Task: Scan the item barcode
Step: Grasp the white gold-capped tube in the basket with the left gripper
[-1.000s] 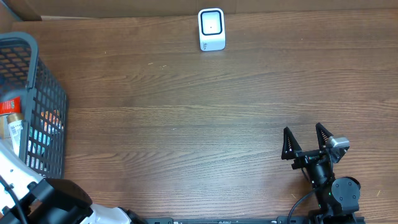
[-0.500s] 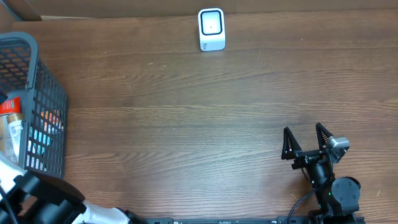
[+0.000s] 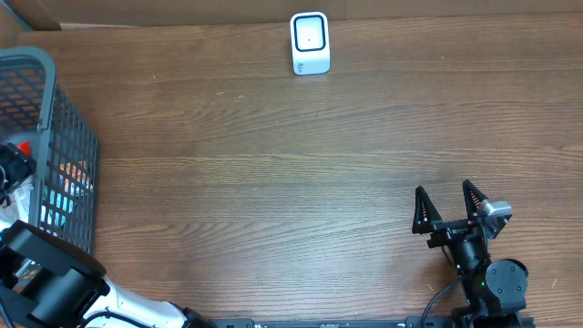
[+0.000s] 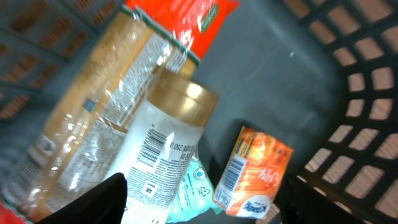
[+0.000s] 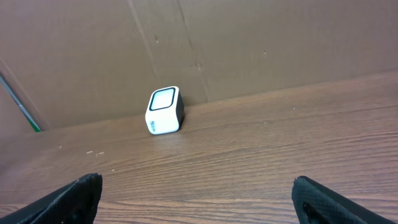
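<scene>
My left gripper [image 4: 202, 208] is down inside the grey basket [image 3: 64, 137], jaws open. Between its fingertips [image 4: 106, 199] lie the lower end of a white bottle [image 4: 158, 155] with a gold cap and a printed barcode, a teal packet [image 4: 196, 186] and an orange packet [image 4: 252, 171] with its own barcode. No item is gripped. The white barcode scanner [image 3: 310, 43] stands at the table's far edge, also in the right wrist view as the scanner [image 5: 165, 111]. My right gripper [image 3: 448, 211] rests open near the front right, nothing between its fingers.
A clear bag with a red top [image 4: 177, 22] lies beside the bottle in the basket. The basket's lattice wall [image 4: 367, 106] rises close on the right of my left gripper. A cardboard wall [image 5: 249, 43] backs the table behind the scanner.
The left arm has pushed further over the basket, now covering the red-topped bag and bottle that showed in the overhead view. The right arm has not moved.
</scene>
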Motion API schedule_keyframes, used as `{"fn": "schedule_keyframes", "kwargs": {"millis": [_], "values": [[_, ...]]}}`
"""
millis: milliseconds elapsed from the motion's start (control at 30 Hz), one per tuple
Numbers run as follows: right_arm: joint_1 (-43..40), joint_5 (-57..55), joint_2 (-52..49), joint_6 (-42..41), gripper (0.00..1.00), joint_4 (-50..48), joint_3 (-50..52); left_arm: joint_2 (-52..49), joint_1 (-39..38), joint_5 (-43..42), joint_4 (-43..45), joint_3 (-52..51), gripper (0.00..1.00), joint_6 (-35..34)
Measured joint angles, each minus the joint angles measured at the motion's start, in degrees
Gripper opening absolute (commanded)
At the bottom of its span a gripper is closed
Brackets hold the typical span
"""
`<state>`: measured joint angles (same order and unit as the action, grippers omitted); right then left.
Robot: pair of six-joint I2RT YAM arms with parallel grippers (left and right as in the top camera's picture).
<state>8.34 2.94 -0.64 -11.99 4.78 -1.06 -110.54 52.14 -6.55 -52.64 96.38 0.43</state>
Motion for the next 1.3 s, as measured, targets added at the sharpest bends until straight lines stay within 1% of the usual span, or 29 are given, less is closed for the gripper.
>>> {"fn": "schedule_keyframes", "kwargs": {"millis": [133,267,333,467,667,833,967,1067,1300], "values": [[0.0,0.0,0.0,0.0,1.0,0.0,0.0,0.0,0.1,-0.1,1.9,-3.6,0.74,0.0],[0.0,0.0,0.0,0.0,1.0,0.0,0.0,0.0,0.1,-0.1,3.9,-5.3,0.86,0.2],[0.0,0.0,0.0,0.0,1.0,0.0,0.0,0.0,0.1,-0.1,4.8,-5.3,0.87,0.2],[0.0,0.0,0.0,0.0,1.0,0.0,0.0,0.0,0.1,-0.1,6.0,-5.4,0.87,0.2],[0.0,0.0,0.0,0.0,1.0,0.0,0.0,-1.0,0.1,0.4,5.2,-5.4,0.76,1.7],[0.0,0.0,0.0,0.0,1.0,0.0,0.0,-2.7,0.1,3.8,4.1,-5.4,0.75,1.6],[0.0,0.0,0.0,0.0,1.0,0.0,0.0,-2.8,0.1,6.3,4.0,-5.5,0.7,1.3],[0.0,0.0,0.0,0.0,1.0,0.0,0.0,-2.8,0.1,7.4,4.0,-5.6,0.7,1.2],[0.0,0.0,0.0,0.0,1.0,0.0,0.0,-3.3,0.1,9.7,3.1,-5.7,0.54,1.0]]}}
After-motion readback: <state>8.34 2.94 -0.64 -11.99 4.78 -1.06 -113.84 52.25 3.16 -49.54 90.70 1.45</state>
